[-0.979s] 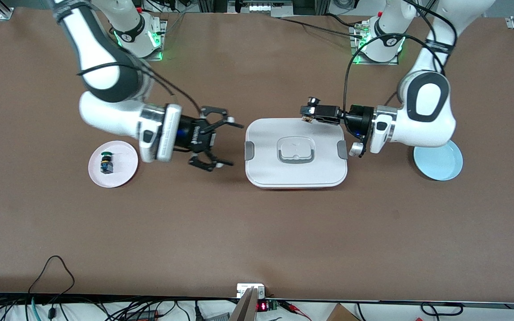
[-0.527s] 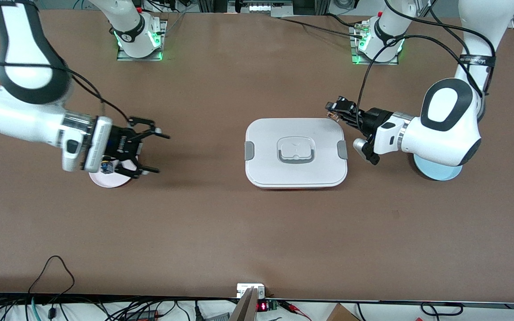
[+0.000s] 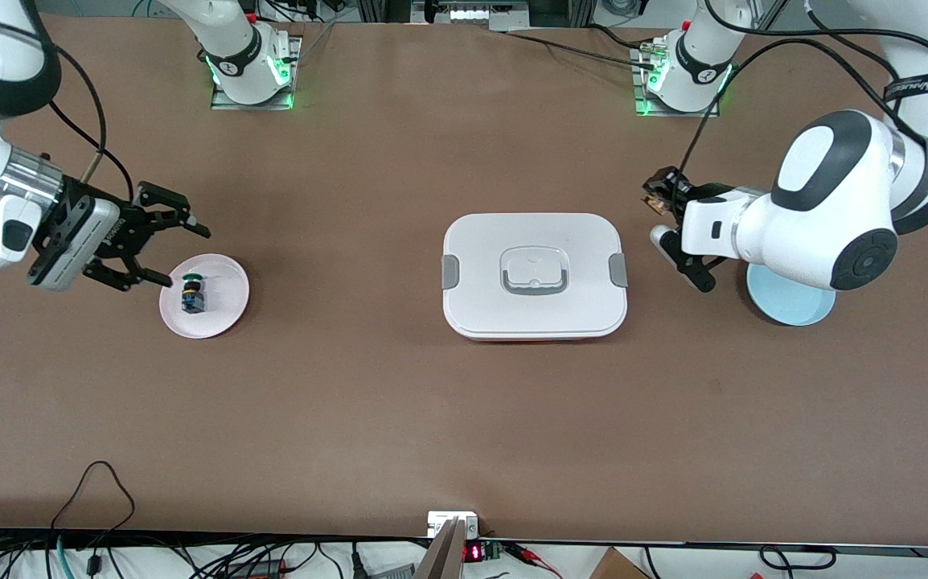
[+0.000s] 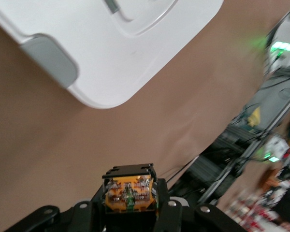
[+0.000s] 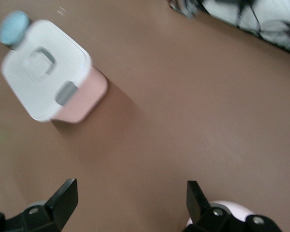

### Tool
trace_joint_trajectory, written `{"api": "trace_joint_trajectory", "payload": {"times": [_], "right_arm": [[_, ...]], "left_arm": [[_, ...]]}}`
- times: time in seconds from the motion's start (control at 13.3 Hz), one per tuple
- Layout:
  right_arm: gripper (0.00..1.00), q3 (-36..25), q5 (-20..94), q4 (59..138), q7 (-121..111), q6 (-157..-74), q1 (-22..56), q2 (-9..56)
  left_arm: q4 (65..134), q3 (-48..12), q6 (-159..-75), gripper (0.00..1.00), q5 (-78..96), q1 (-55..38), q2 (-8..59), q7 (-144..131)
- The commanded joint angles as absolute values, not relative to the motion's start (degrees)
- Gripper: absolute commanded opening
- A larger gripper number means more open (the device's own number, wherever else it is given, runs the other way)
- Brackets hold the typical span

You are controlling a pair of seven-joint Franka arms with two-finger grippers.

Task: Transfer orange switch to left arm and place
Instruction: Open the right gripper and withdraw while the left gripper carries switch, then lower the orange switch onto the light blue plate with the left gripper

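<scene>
Evidently the orange switch [image 4: 129,193], light, rigid and small, is best pinched across its body, as the left pincer [image 3: 660,195] does beside the box [image 3: 534,273]; the right pincer [image 3: 160,244] hangs spread beside the pink plate [image 3: 227,301].

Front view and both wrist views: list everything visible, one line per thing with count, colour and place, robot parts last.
box: one, white with grey clips, middle of the table.
orange switch: one, orange-brown, held in the left gripper.
green-capped switch: one, green cap, lying on the pink plate.
pink plate: one, pink, toward the right arm's end of the table.
blue plate: one, light blue, toward the left arm's end, partly under the left arm.
left gripper: one, black, shut on the orange switch, over bare table beside the box.
right gripper: one, black, open, beside the pink plate.
</scene>
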State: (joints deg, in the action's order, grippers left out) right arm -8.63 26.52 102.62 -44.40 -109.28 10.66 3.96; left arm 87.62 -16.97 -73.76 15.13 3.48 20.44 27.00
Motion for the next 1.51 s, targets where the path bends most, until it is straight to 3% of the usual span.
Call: {"api": "trace_joint_trajectory", "payload": {"times": [0.0,0.23,0.6,1.05,1.43], "right_arm": [[1.0,-9.93,14.8,98.8,-31.07,-104.61,14.23,3.08],[1.0,-10.19,7.14,96.86,-18.76,-99.24,16.25,2.81],[1.0,-10.2,1.49,96.68,-10.9,-97.29,17.49,2.37],[1.0,-9.93,-1.84,92.46,-10.55,-97.38,17.4,3.87],[1.0,-9.93,-1.32,92.29,-10.37,-97.38,17.32,4.39]], "left_arm": [[85.08,-16.09,-71.1,0.25,5.92,4.48,20.4,39.15],[85.08,-16.17,-71.89,0.25,-5.15,7.37,20.39,51.02],[88.93,-16.17,-82.59,0.25,-14.06,12.55,20.83,68.09],[99.65,-16.08,-99.1,0.25,-14.24,20.02,22.32,76.46],[105.73,-16.08,-117.13,0.25,-14.24,27.59,29.78,86.38]]}}
